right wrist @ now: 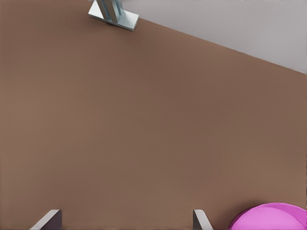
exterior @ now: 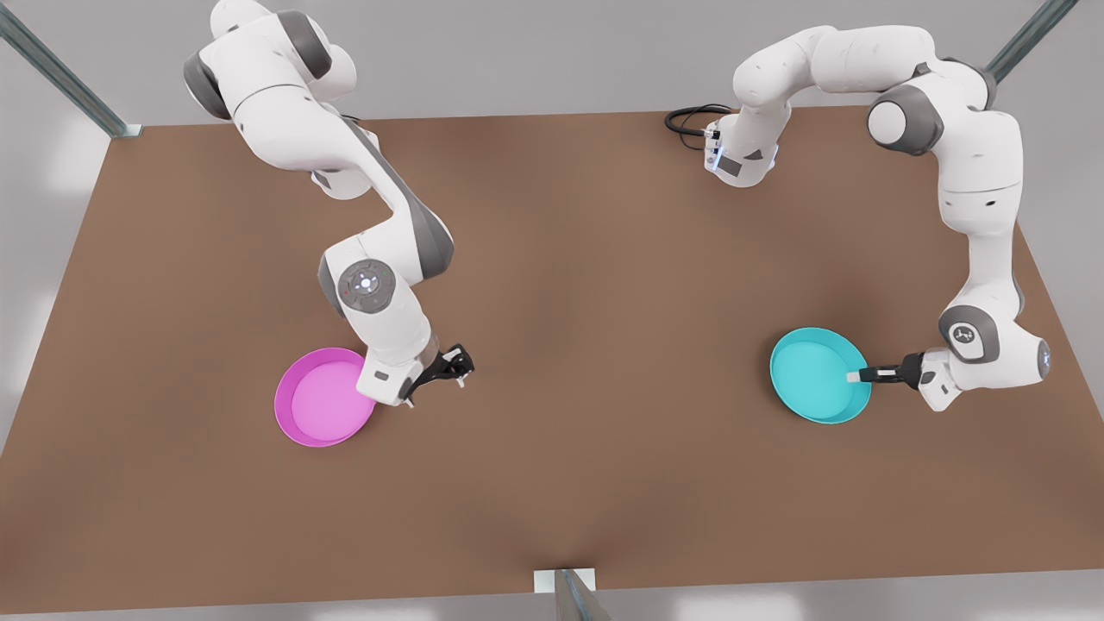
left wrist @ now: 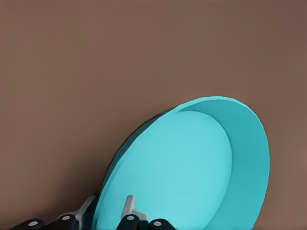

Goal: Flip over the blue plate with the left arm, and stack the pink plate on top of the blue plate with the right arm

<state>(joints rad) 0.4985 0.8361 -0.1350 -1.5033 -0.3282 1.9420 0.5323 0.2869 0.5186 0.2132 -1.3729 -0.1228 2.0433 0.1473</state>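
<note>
The blue plate (exterior: pixel 815 373) is on the front view's right, inside facing up. My left gripper (exterior: pixel 856 376) is shut on its rim from the right-hand side. In the left wrist view the blue plate (left wrist: pixel 192 167) looks tilted off the table, with one finger (left wrist: pixel 128 207) inside the rim and the other outside; the left gripper (left wrist: pixel 108 213) pinches the wall. The pink plate (exterior: pixel 323 398) lies flat on the front view's left, inside up. My right gripper (exterior: pixel 455 366) hovers just beside its right edge, open and holding nothing. The right wrist view has the pink plate (right wrist: pixel 273 218) past one fingertip (right wrist: pixel 201 219).
The brown table (exterior: pixel 569 285) spans the scene. A black cable loop (exterior: pixel 690 121) lies at the back near the left arm's base. A metal bracket (exterior: pixel 565 580) stands at the table's front edge, seen also as a bracket (right wrist: pixel 114 14) ahead of the right gripper.
</note>
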